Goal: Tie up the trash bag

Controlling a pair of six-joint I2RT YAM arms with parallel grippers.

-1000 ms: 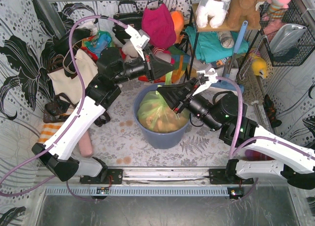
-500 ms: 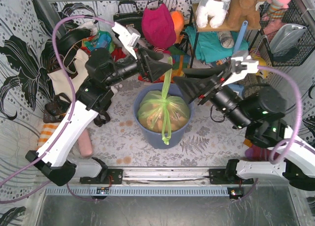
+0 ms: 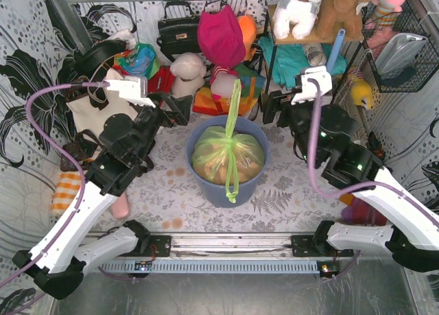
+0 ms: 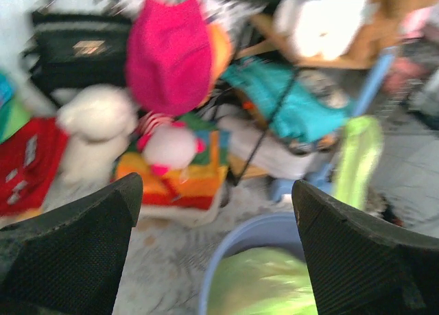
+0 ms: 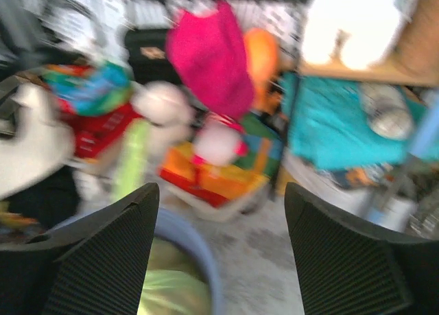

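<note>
The fingers (image 4: 75, 250) of the left gripper (image 4: 216, 191) are spread wide, nothing between them; those of the right gripper (image 5: 221, 195) are seen apart and empty too. The trash bag (image 3: 228, 157) is seated in the blue bin (image 3: 212, 190), midway between the left and right edges of the tabletop (image 3: 288, 198), between the 2 grippers.

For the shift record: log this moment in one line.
trash bag: knotted, in bin | left tool: open, off bag | right tool: open, off bag

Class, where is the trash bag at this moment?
In the top view, the trash bag sits centre frame inside the blue-grey bin, one tail upright, one draped over the near rim.
</note>
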